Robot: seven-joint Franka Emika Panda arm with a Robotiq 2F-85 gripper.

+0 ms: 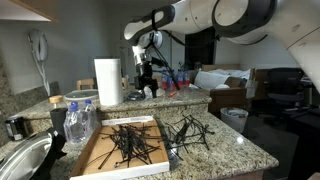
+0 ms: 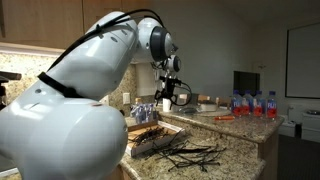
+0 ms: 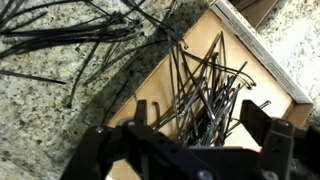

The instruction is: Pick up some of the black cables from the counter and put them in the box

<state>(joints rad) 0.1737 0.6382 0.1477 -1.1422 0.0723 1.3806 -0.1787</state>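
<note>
The white arm [image 2: 70, 100] fills the left of an exterior view and reaches in from the upper right in an exterior view [image 1: 215, 15]. Below it the speckled granite counter [image 1: 235, 150] runs across the near part of the scene. The shallow tan box [image 1: 97, 152] sits on the counter, left of the middle, and both exterior views show it [image 2: 150, 140]. The wrist view looks down into the box [image 3: 262, 62].

Some black cables [image 1: 128, 146] lie in a loose pile on the floor of the box, and the wrist view shows them crossing one another like sticks [image 3: 205, 85]. A second tangle [image 1: 190, 130] rests on the bare granite just right of the box, outside its wall. It is near the front edge in an exterior view [image 2: 190, 155] and at the upper left of the wrist view [image 3: 70, 35].

A paper towel roll [image 1: 107, 82] stands upright behind the box. A round metal bowl [image 1: 22, 160] is at the near left corner. Water bottles [image 2: 250, 103] are lined up at the far right.

The gripper [image 1: 148, 80] hangs low above the counter, apart from both heaps [image 2: 172, 95]. In the wrist view it is released [image 3: 195, 105]. Its dark fingers [image 3: 140, 108] stand spread wide, with nothing between them.
</note>
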